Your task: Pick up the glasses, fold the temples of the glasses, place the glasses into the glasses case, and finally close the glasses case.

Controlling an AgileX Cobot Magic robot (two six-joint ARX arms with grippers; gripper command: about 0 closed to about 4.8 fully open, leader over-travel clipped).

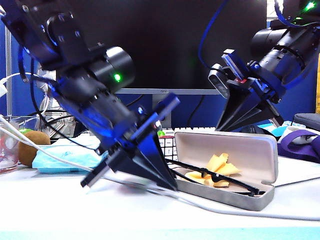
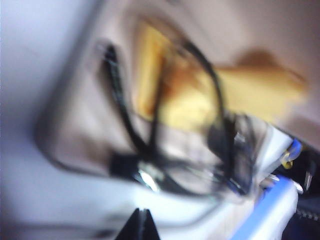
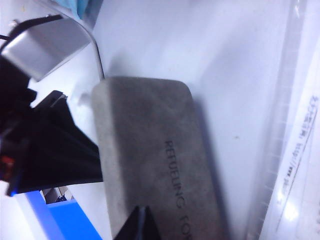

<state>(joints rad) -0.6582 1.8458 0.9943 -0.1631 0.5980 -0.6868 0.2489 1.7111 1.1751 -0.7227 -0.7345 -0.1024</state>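
glasses [image 1: 216,176]: thin black frame, lying in the open glasses case [image 1: 260,197] on a yellow cloth [image 1: 220,164]; probably light and fragile.
temples: slim, stiff-looking; whether both are folded I cannot tell.
case material: grey felt outside, beige lining, rounded corners; likely a rigid shell.
where to hold: I would push the upright lid on its back.
left gripper [image 1: 172,186]: jaws closed, empty, at the case's left end.
right gripper [image 3: 140,223]: jaws closed, empty, behind the lid.
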